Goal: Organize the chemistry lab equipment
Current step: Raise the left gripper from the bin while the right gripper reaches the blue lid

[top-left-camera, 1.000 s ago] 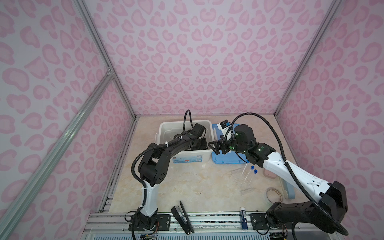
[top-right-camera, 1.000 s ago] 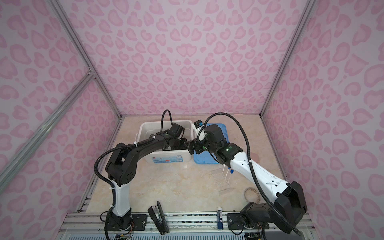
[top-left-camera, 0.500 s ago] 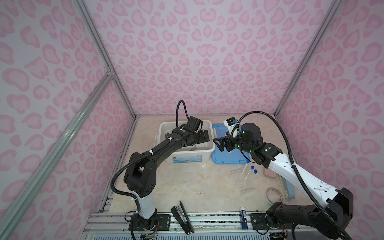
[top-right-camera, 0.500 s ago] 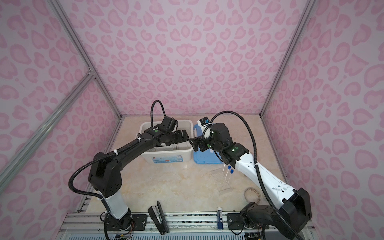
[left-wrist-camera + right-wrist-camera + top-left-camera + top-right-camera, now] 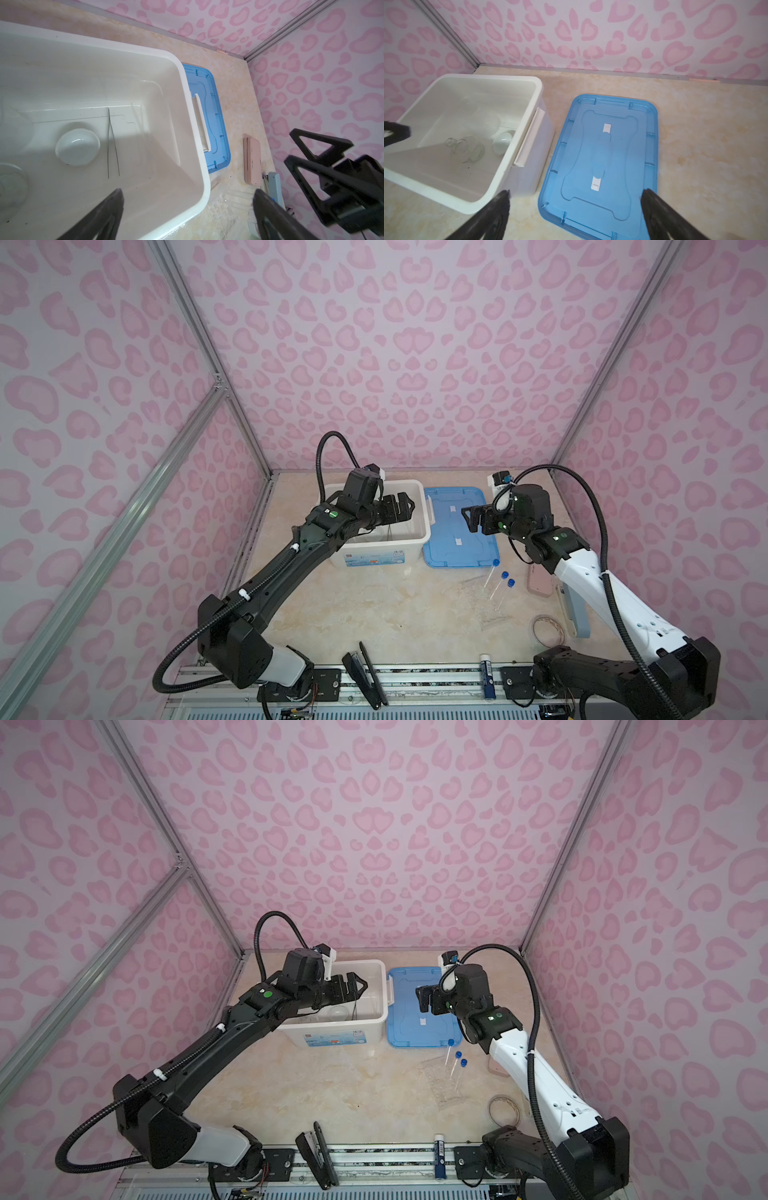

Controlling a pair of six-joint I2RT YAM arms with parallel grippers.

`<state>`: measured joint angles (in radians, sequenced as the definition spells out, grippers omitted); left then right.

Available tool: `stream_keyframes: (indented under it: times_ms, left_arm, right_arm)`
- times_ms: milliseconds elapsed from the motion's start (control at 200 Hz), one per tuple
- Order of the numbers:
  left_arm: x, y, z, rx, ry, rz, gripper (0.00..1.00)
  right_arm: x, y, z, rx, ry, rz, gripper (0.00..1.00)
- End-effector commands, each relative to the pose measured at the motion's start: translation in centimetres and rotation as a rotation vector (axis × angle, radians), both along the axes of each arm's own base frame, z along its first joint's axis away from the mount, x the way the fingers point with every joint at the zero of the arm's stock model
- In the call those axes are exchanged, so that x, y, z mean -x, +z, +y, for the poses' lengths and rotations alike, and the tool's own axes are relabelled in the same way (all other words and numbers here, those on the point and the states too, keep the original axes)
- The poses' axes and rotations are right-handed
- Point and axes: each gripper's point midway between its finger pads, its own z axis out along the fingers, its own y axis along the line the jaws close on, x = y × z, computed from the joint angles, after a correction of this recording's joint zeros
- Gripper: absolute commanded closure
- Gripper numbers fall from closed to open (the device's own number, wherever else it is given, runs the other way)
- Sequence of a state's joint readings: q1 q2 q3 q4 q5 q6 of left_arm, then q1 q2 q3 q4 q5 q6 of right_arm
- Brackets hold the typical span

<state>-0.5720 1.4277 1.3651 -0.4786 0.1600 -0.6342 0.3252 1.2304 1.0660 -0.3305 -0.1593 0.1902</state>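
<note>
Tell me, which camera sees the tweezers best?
The left wrist view: the tweezers lie whole and sharp on the bin floor beside the white dome. In both top views they are only a faint thin line. The right wrist view does not show them.

We find the left gripper [image 5: 188,192] fingers cut off by the frame edge in its wrist view. A glass jar [image 5: 10,182] just beside one finger is only half in frame. From the right gripper [image 5: 576,192] camera, the flasks [image 5: 467,149] ahead of it in the white bin [image 5: 500,172] overlap, so we cannot count them. In a top view the clear rack [image 5: 492,616] is too faint to outline. The right arm hides most of the pink case [image 5: 496,1067].
</note>
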Motion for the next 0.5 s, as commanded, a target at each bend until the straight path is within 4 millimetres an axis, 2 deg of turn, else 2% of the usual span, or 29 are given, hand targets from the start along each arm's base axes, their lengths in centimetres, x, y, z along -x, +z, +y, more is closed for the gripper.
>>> stream_keyframes:
  times_ms: [0, 165, 305, 495]
  left_arm:
    - [1.3, 1.1, -1.0, 0.078, -0.071, -0.037, 0.02]
    - [2.6, 1.5, -1.8, 0.138, -0.121, -0.069, 0.02]
    - [3.3, 1.4, -2.4, 0.131, -0.152, -0.079, 0.02]
    - [4.3, 0.8, -4.0, 0.125, -0.214, -0.083, 0.02]
  right_arm:
    - [-0.7, -1.9, -2.4, 0.061, -0.078, 0.072, 0.04]
    - [-1.7, -5.3, -5.6, 0.124, -0.182, 0.180, 0.07]
    - [-2.6, -8.6, -7.1, 0.113, -0.231, 0.260, 0.13]
    - [-4.2, -13.5, -8.6, 0.112, -0.256, 0.419, 0.31]
